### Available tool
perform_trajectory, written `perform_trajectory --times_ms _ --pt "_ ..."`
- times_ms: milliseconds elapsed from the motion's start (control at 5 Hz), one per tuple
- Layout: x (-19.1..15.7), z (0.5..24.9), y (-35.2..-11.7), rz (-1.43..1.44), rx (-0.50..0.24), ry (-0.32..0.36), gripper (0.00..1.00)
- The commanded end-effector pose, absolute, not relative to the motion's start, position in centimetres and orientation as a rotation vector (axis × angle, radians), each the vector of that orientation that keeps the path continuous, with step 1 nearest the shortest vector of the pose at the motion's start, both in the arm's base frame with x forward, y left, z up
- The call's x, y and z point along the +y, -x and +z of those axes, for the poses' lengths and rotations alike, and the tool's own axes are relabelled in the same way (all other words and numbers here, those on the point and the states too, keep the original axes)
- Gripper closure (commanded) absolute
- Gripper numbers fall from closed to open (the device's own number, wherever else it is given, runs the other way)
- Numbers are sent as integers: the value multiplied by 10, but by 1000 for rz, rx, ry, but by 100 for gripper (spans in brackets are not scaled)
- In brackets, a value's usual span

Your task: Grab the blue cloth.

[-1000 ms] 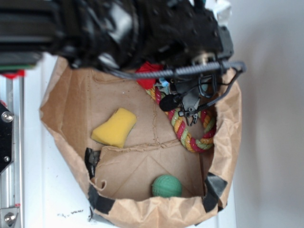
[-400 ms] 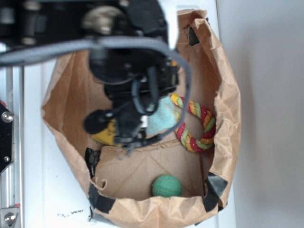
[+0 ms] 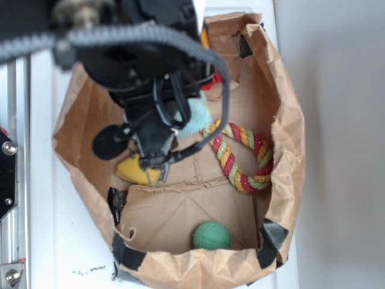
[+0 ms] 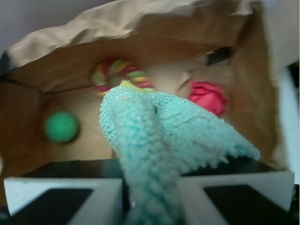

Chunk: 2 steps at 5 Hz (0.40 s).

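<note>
My gripper (image 3: pixel 157 171) hangs inside the paper bag (image 3: pixel 287 150), whose crumpled walls close me in on every side, with the blue cloth (image 4: pixel 159 140) pinched in my jaws and blocking the middle of my wrist view. Around me lie a braided rope (image 3: pixel 240 158), a green ball (image 3: pixel 211 235), a red ball (image 4: pixel 207 97) and a yellow sponge (image 3: pixel 133 171); the bare bag floor between sponge and green ball is open

A brown paper bag (image 3: pixel 283 150) is sitting open on a white surface (image 3: pixel 72 253), holding a green ball (image 3: pixel 211 235), rope (image 3: pixel 240 156), red ball (image 4: pixel 207 97) and a yellow sponge (image 3: pixel 133 173).
</note>
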<state>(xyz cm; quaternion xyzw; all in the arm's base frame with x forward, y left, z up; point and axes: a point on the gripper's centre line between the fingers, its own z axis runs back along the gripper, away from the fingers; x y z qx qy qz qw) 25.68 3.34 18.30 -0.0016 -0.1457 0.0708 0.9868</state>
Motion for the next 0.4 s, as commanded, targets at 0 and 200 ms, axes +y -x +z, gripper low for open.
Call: perform_trajectory --times_ms 0,200 --pt "34 217 -251 117 -270 -27 100" --pt "32 215 -253 111 -277 -14 100"
